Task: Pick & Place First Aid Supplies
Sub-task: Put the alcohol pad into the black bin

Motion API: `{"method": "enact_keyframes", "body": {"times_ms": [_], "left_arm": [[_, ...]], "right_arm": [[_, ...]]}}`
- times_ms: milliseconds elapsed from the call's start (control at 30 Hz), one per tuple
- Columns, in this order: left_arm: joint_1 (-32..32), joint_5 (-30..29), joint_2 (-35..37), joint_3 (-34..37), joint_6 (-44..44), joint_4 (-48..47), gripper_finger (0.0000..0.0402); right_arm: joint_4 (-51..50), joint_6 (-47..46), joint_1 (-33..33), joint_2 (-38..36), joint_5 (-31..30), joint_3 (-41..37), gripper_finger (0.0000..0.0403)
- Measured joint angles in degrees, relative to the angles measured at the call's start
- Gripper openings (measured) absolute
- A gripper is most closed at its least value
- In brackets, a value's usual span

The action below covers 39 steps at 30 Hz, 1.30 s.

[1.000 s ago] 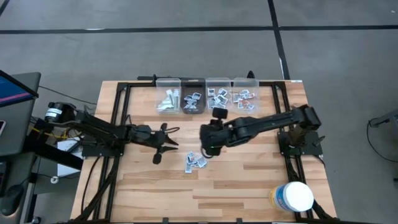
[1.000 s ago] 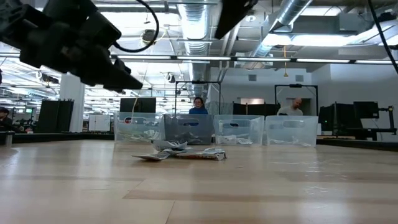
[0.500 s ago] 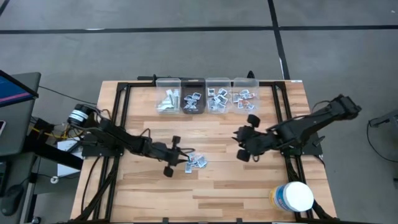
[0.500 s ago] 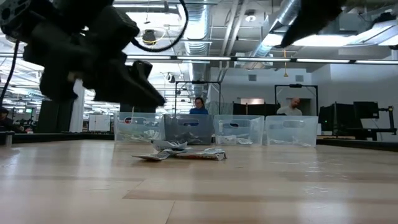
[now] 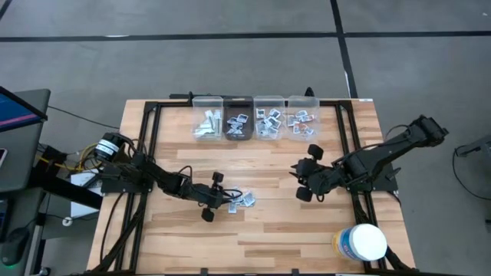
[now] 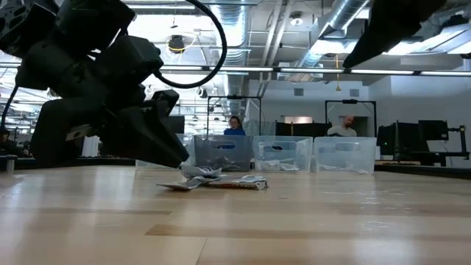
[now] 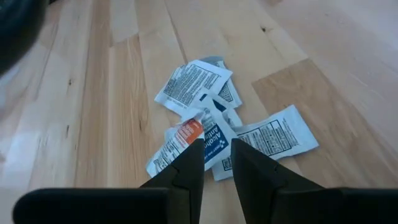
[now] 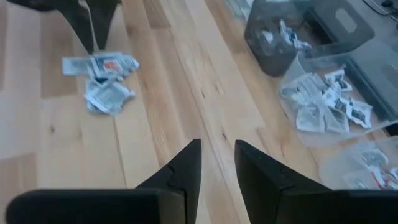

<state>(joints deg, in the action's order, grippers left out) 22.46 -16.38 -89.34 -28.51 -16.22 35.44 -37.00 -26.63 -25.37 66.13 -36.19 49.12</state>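
- The left gripper (image 5: 221,201) is low over the middle of the table (image 5: 307,230), at the edge of a small heap of packets (image 5: 242,199).
- In the left wrist view its two fingers (image 7: 189,165) stand a narrow gap apart with their tips over the nearest packets (image 7: 211,134); nothing sits between them, so the gripper is released and holds nothing.
- The heap lies flat on the wood, the packets overlapping; one shows an orange patch (image 7: 189,132), another blue print.
- The low view shows the left gripper (image 6: 158,140) down close to the tabletop, just beside the heap (image 6: 213,180).
- The right gripper (image 5: 301,184) hangs above the table's right half, well apart from the heap, its jaws slightly parted and empty in its wrist view (image 8: 216,163).
- Three clear bins (image 5: 253,119) and a dark grey one stand in a row at the table's far edge, each with packets inside.
- A white tub (image 5: 360,242) stands at the near right corner.
- Two people (image 6: 235,125) show in the room behind the bins.
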Motion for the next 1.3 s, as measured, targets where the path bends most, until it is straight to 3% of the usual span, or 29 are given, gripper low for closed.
{"method": "enact_keyframes", "body": {"times_ms": [433,867,1300], "left_arm": [[0.1,1.8,0.0,0.0,1.7,0.0,0.0084],[-1.5,5.1,0.0,0.0,-1.5,-0.5,0.0153],[-3.2,5.9,-1.1,-0.1,-2.0,-0.3,0.0159]], "right_arm": [[2.6,0.0,0.4,1.8,0.2,0.1,0.0091],[5.9,-0.3,0.4,1.8,0.2,0.1,0.0091],[6.2,-0.4,0.3,1.8,0.2,0.1,0.0091]]}}
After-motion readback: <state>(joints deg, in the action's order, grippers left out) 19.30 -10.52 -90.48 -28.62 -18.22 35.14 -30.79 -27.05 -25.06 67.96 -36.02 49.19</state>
